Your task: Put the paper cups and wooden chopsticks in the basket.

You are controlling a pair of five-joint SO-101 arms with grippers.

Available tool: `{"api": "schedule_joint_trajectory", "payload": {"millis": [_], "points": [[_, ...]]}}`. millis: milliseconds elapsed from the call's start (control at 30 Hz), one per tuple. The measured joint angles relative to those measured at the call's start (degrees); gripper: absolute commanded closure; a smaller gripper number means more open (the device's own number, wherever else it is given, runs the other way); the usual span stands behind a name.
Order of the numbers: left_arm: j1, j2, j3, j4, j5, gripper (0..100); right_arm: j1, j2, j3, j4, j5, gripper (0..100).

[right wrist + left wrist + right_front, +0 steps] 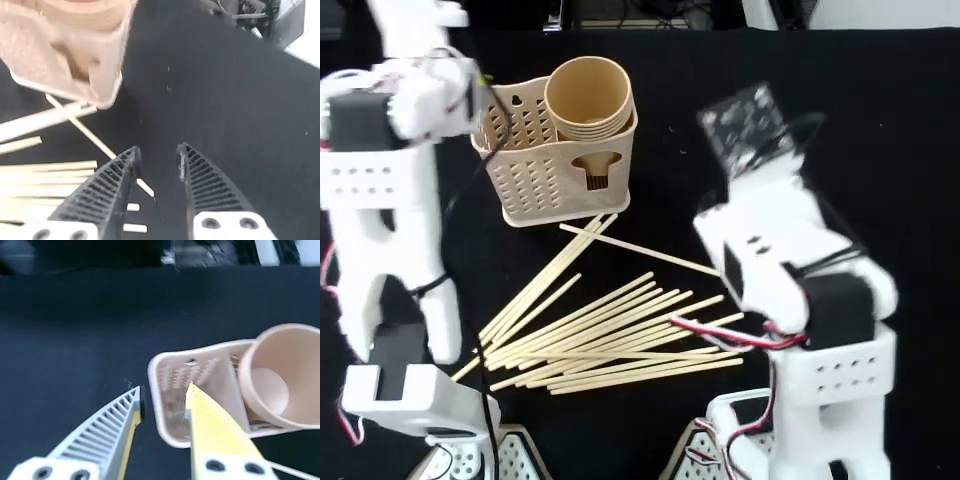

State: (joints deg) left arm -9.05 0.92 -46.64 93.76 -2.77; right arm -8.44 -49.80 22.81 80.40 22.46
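The beige perforated basket [545,170] stands at the back of the black table, with a stack of paper cups [588,95] in its right compartment. Many wooden chopsticks [610,340] lie scattered on the table in front of it. My left gripper [162,390] is open and empty, hovering at the left end of the basket [170,370], beside the cup [280,375]. In the high view it sits by that end [483,95]. My right gripper [157,150] is open and empty above the table, right of the basket [65,60], over one slanted chopstick [90,135].
The right arm's black gripper [755,125] hangs over bare black table to the right of the basket. Both white arm bases stand at the near edge, on either side of the chopstick pile. Dark equipment lies beyond the table's far edge.
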Motion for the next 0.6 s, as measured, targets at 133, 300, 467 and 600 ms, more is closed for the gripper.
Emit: {"api": "schedule_joint_trajectory", "payload": {"millis": [133, 300, 467, 600], "points": [[-4.31, -0.44, -5.80, 6.15, 0.00, 84, -0.62, -3.43, 15.38, -3.60, 7.03, 86.4], [-9.05, -4.22, -0.35, 6.86, 0.00, 84, -6.42, -3.52, 27.25, -5.63, 13.01, 86.4], [-9.32, -12.84, 13.10, 6.86, 0.00, 84, -14.95, -3.52, 33.58, -5.89, 13.63, 86.4], [-9.32, -21.63, 22.33, 6.86, 0.00, 84, -19.69, -3.78, 37.54, -5.89, 13.89, 86.4]]}}
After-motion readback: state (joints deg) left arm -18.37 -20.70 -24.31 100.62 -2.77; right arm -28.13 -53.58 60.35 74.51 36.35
